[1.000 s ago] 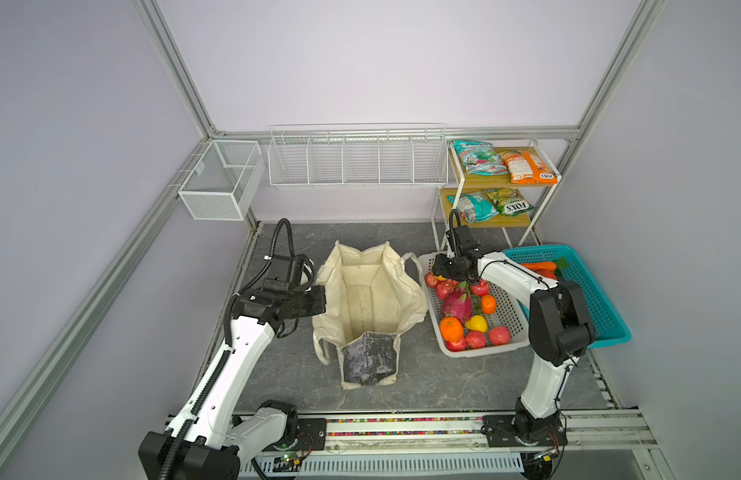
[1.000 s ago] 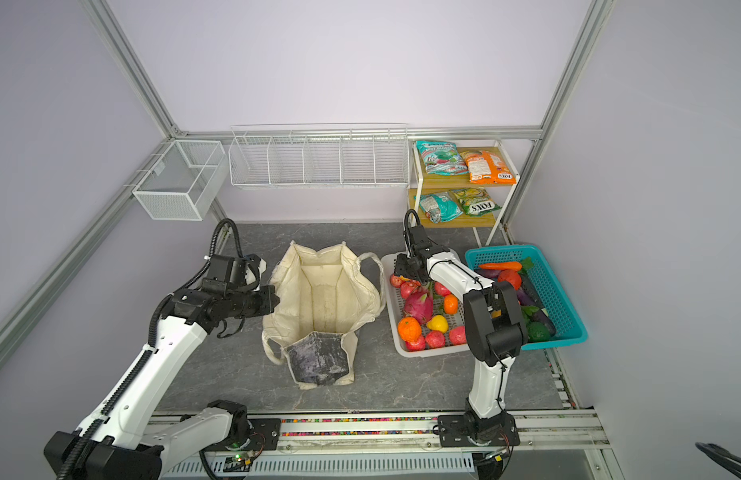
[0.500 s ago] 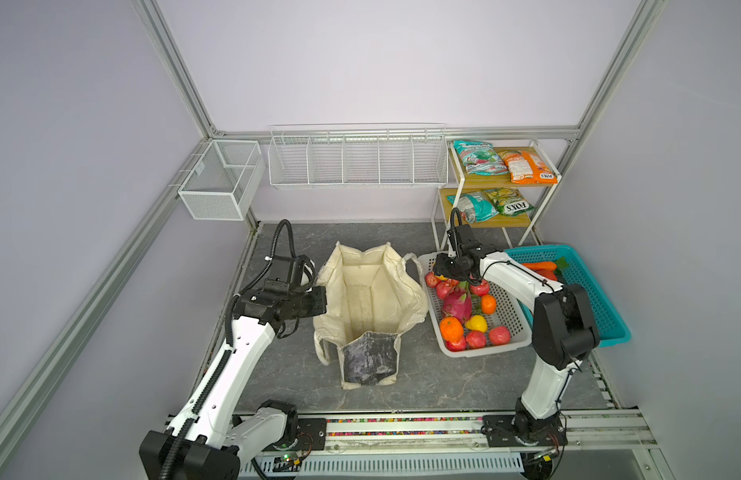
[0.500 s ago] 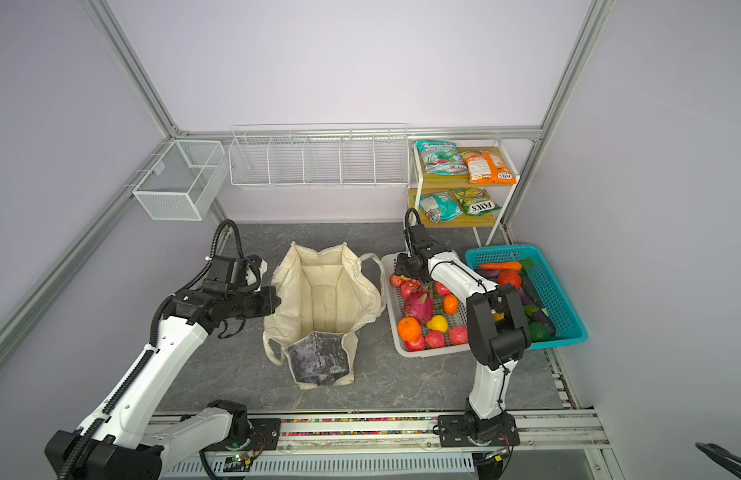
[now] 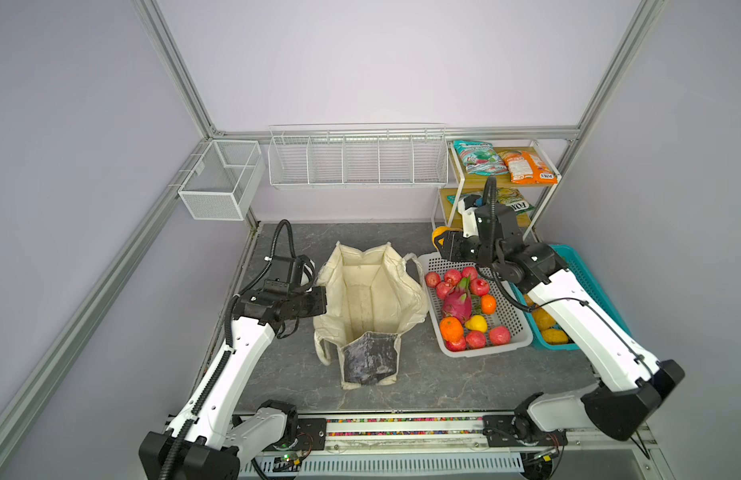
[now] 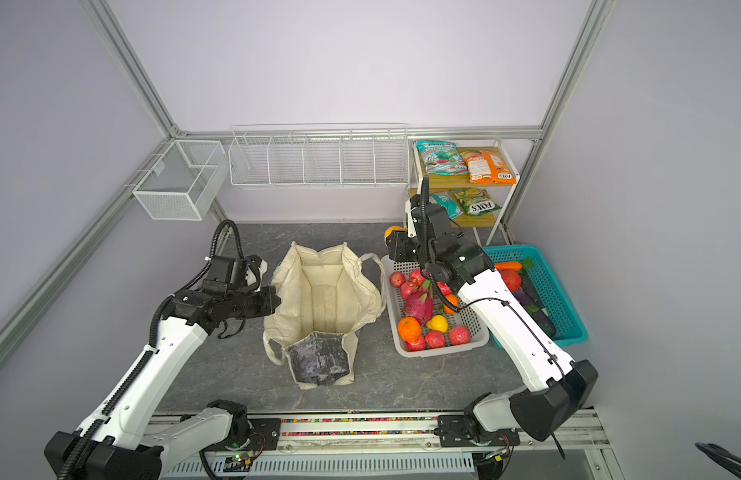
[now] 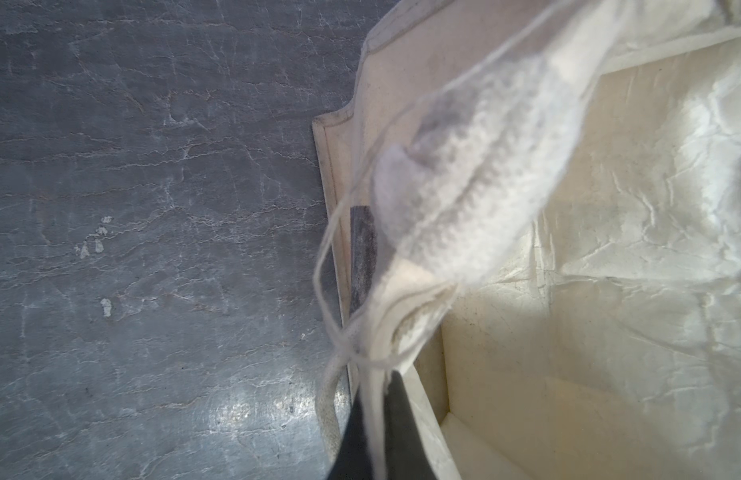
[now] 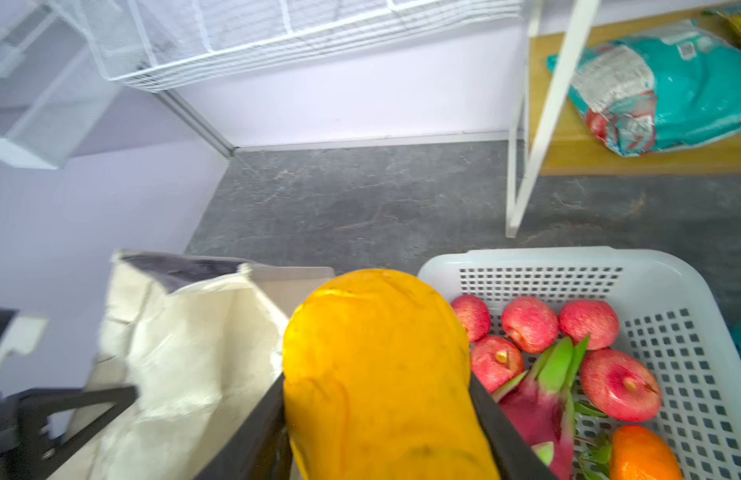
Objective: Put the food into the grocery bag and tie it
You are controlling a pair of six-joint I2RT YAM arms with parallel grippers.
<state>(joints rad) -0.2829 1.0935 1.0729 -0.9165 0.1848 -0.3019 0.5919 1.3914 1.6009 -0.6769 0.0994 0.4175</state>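
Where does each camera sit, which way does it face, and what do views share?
Top views: high at the front, looking down toward the back wall; left arm, right arm, grocery bag, white basket show.
Left wrist: on the left arm, looking past the left gripper into the bag; jaws pinch its rim.
Right wrist: on the right arm, facing the back wall; the jaws of the right gripper clamp the yellow-orange fruit.
Shared: right wrist and top views show bag, basket, dragon fruit.

The left arm [image 5: 235,365] and right arm [image 5: 589,328] have white shells dotted with small dark screws, and black joints. Behind the left gripper [image 5: 323,300] and right gripper [image 5: 439,244], black blocks carry ribbed black hoses [image 5: 284,237].
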